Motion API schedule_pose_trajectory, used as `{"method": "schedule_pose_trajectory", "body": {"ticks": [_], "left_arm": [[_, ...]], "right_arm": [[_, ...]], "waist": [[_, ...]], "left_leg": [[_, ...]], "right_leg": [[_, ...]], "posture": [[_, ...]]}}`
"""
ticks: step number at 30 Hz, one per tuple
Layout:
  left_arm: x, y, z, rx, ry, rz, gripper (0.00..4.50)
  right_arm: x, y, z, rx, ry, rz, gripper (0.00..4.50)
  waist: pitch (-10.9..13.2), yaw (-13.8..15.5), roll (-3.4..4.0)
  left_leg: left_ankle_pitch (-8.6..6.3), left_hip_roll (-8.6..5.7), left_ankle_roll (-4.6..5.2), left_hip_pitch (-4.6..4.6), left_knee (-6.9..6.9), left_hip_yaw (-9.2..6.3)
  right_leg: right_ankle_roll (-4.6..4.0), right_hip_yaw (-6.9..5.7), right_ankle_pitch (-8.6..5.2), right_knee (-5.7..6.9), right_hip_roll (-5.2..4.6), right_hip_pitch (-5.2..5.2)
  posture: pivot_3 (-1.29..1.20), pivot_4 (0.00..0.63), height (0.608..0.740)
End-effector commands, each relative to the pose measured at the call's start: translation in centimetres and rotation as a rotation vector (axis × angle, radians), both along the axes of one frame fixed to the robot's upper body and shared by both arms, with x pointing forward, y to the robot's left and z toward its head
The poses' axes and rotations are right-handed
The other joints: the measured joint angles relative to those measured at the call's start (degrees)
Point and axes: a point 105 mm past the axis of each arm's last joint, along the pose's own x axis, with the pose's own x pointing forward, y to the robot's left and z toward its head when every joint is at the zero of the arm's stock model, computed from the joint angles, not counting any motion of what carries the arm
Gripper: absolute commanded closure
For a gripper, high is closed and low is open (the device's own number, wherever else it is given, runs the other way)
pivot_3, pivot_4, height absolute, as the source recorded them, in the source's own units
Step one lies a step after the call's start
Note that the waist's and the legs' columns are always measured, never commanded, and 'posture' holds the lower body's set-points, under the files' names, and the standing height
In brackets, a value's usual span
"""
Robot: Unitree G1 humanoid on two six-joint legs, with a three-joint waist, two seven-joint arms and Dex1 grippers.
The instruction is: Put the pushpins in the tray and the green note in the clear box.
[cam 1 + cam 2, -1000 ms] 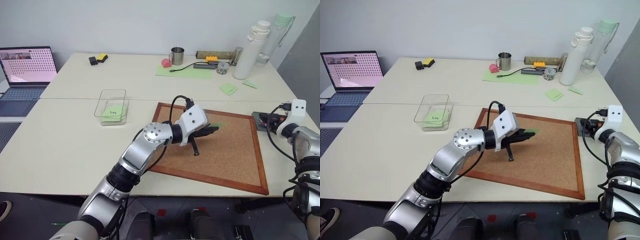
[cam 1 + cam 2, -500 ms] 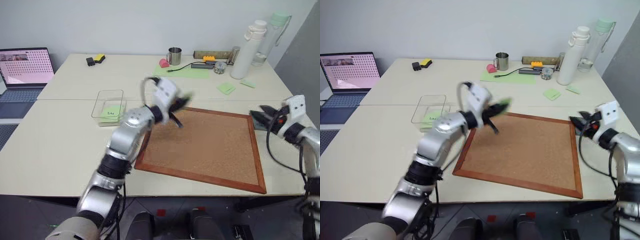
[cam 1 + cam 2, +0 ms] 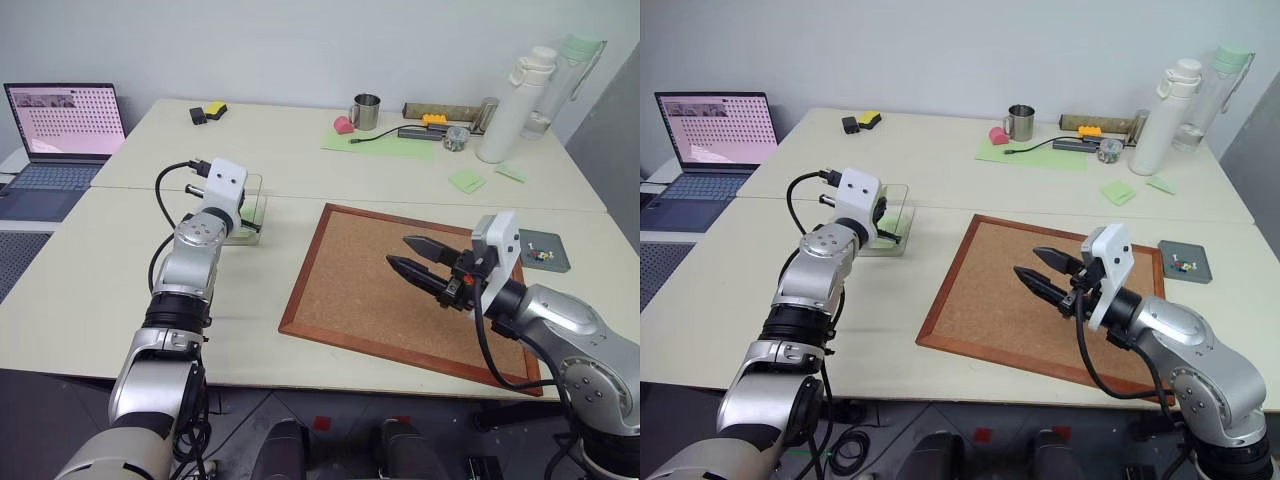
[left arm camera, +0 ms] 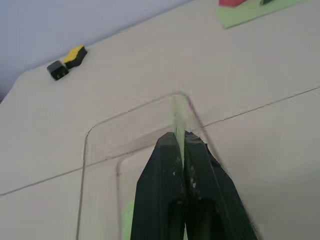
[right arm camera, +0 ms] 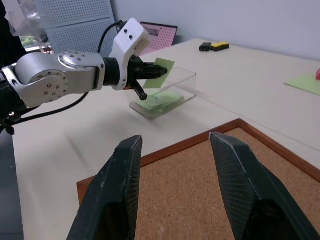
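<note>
My left gripper [image 5: 150, 72] is shut on the small plain green note [image 5: 163, 72], which stands on edge between the fingertips [image 4: 170, 145]. It hovers over the clear box [image 5: 186, 76], where another green note [image 5: 160, 100] lies flat. My right gripper [image 3: 398, 252] is open and empty, level above the corkboard [image 3: 400, 310] and pointing toward the box. The dark grey tray [image 3: 553, 246] sits on the table to the right of the corkboard. Tiny coloured pushpins [image 3: 537, 255] lie in it.
A laptop [image 3: 65, 120] stands at the far left. Along the back are a metal mug [image 3: 365, 110], two bottles [image 3: 510, 100], a pale green sheet [image 3: 385, 142] with a cable, small black and yellow items [image 3: 205, 112], and loose green notes [image 3: 462, 180].
My left arm swung from the corkboard leftward to the clear box, carrying the green note. My right gripper left the tray and came in over the corkboard, still open.
</note>
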Motion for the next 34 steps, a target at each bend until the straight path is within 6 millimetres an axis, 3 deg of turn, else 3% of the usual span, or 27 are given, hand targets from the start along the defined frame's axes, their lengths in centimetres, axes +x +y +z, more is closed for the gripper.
{"method": "schedule_pose_trajectory", "body": {"ticks": [1, 3, 7, 14, 19, 22, 25, 30, 34], "left_arm": [[0.2, 1.1, 1.7, 0.050, -0.069, 0.050, 4.50], [0.2, 1.1, 1.6, 0.057, -0.068, 0.049, 4.50], [0.2, 0.7, 1.6, 0.047, -0.073, 0.030, 3.94], [0.1, 0.2, 2.3, 0.036, -0.095, -0.028, 2.55], [-1.6, -4.5, 3.7, 0.006, -0.050, -0.408, 2.55], [-3.8, -6.7, 3.1, 0.023, 0.034, -0.614, 2.55], [-7.1, -8.5, 2.3, -0.009, 0.131, -0.823, 2.55], [-10.4, -8.3, 1.4, 0.005, 0.227, -0.942, 2.55], [-11.8, -8.2, 1.2, -0.005, 0.277, -0.997, 2.55]], "right_arm": [[-0.9, 0.6, 1.1, 0.006, -0.044, 0.015, 2.28], [-1.0, 0.7, 1.1, 0.008, -0.042, 0.015, 2.28], [-1.0, 0.6, 1.1, 0.010, -0.038, 0.010, 2.23], [-0.6, -0.2, 1.1, -0.007, -0.043, -0.014, 2.23], [0.4, -3.2, 1.0, -0.100, -0.047, -0.096, 2.23], [0.5, -4.9, 0.3, -0.179, -0.025, -0.130, 2.23], [0.0, -6.7, -0.8, -0.253, 0.030, -0.153, 2.23], [-0.9, -8.8, -1.3, -0.253, 0.084, -0.204, 2.23], [-1.7, -9.2, -1.6, -0.246, 0.109, -0.225, 2.23]], "waist": [[0.0, 0.0, -0.02], [0.0, 0.0, -0.02], [0.0, -0.1, -0.03], [0.0, -0.1, -0.04], [0.1, 0.0, -0.10], [0.1, -0.1, -0.09], [0.0, -0.1, -0.09], [0.1, -0.4, -0.08], [0.1, -0.3, -0.08]], "left_leg": [[0.00, 0.00, 0.00, 0.00, -0.01, 0.00], [0.00, 0.00, 0.00, 0.01, -0.02, -0.01], [0.00, 0.00, 0.00, 0.02, -0.01, -0.04], [0.00, 0.00, 0.00, 0.02, 0.00, -0.01], [0.00, -0.01, -0.01, 0.00, 0.01, 0.02], [0.00, 0.00, -0.01, 0.01, -0.02, 0.07], [0.00, 0.03, 0.00, 0.04, -0.05, 0.06], [0.00, 0.08, 0.00, 0.06, -0.02, 0.03], [0.00, 0.09, 0.01, 0.14, -0.01, 0.03]], "right_leg": [[0.00, 0.00, 0.00, 0.00, 0.01, -0.01], [-0.01, -0.01, 0.00, 0.02, 0.04, -0.01], [-0.02, -0.04, 0.00, 0.05, 0.07, -0.02], [-0.02, -0.02, 0.01, 0.05, 0.06, -0.01], [-0.02, -0.03, 0.01, 0.03, 0.04, -0.01], [-0.03, 0.03, 0.00, 0.00, 0.03, -0.01], [-0.06, 0.02, -0.01, 0.02, 0.04, -0.01], [-0.08, 0.02, -0.03, 0.06, 0.12, -0.02], [-0.05, 0.03, -0.06, 0.08, 0.13, 0.03]], "posture": [[0.00, 0.150, 0.740], [0.00, 0.150, 0.740], [0.00, 0.150, 0.740], [0.00, 0.150, 0.740], [0.00, 0.150, 0.740], [0.00, 0.150, 0.740], [0.00, 0.150, 0.740], [0.00, 0.150, 0.740], [0.00, 0.150, 0.740]]}}
